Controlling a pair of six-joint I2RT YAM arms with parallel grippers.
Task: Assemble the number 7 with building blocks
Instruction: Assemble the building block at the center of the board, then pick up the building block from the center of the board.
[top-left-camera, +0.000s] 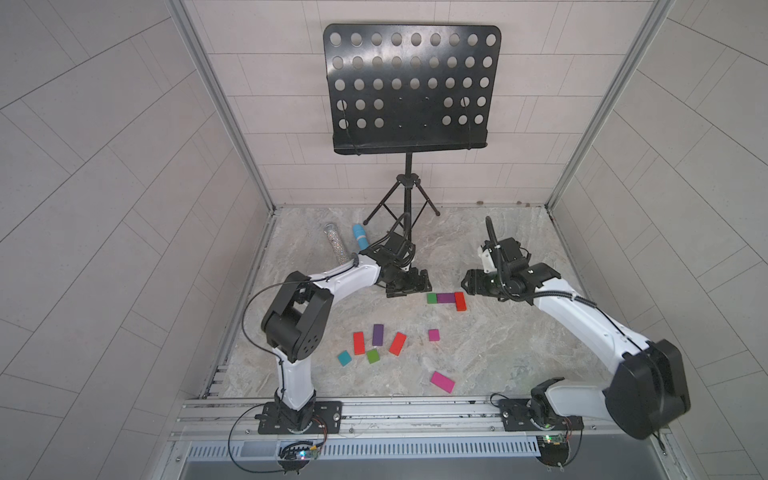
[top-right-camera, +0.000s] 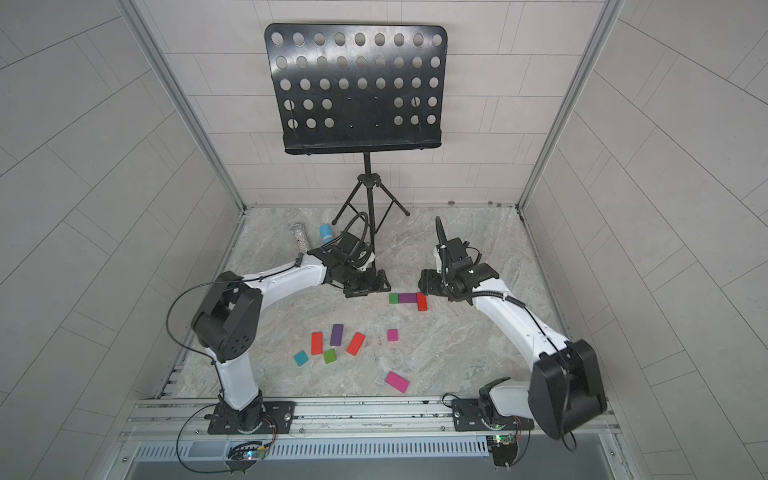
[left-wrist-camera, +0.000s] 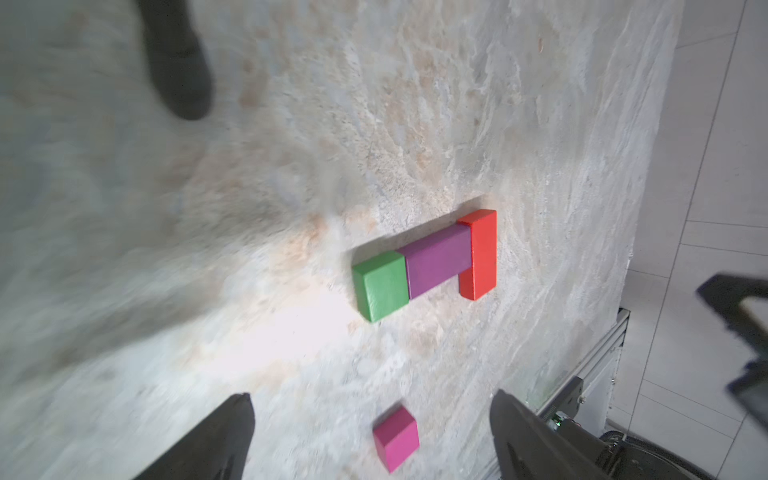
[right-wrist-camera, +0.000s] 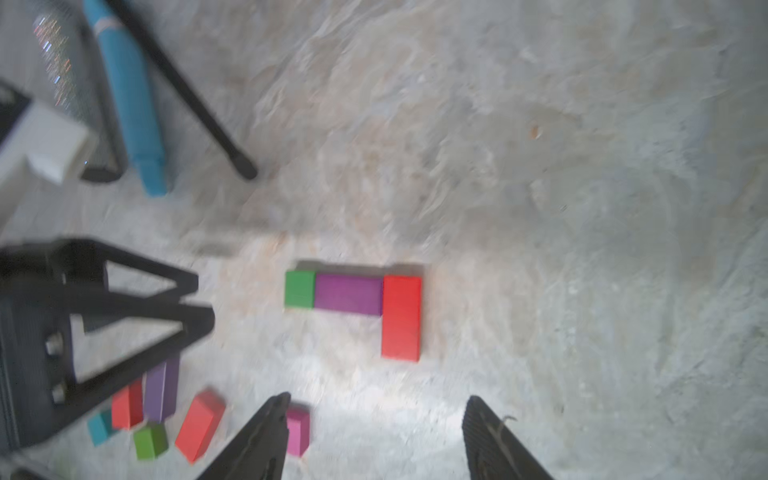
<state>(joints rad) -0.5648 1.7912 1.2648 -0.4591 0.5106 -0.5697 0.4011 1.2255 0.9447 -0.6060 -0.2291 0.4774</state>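
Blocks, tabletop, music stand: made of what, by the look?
Blocks: probably painted wood, maybe plastic; matte, solid colours, crisp edges. Tabletop: stone or stone-print laminate; veined grey-beige, low sheen. Music stand: likely black-painted sheet metal; thin panel punched with round holes.

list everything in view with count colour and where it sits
joined blocks: 3, green, purple, red, touching in an L, mid table
clustered blocks: 5, two red, purple, teal, green, front left
magenta square: 1, magenta, mid table
magenta rectangle: 1, magenta, near front edge
music stand: 1, black, back centre
microphone: 1, blue, back left
glitter tube: 1, silver, beside microphone
table: 1, grey marble
left end effector: 1, black, open, left of joined blocks
right end effector: 1, black, open, right of joined blocks
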